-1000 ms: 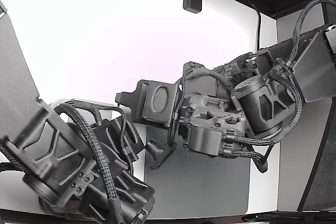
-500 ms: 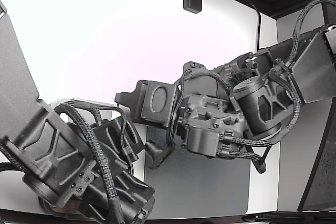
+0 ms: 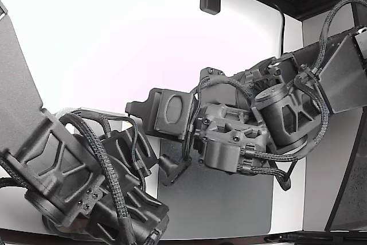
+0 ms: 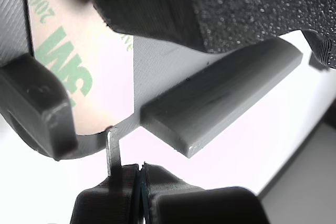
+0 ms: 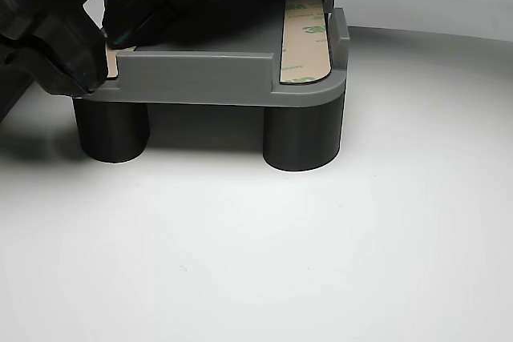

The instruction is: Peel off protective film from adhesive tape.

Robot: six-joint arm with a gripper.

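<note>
Two jaws of the gripper (image 4: 140, 167) are shut, the thin pick on the left one (image 4: 112, 150) at the tape (image 4: 79, 72) edge.

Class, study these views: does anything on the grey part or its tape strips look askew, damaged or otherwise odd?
No: in the wrist view the thin piece at the edge of the printed tape liner is a pick on the left gripper finger. The other strip lies flat on the grey part. Nothing looks damaged.
</note>
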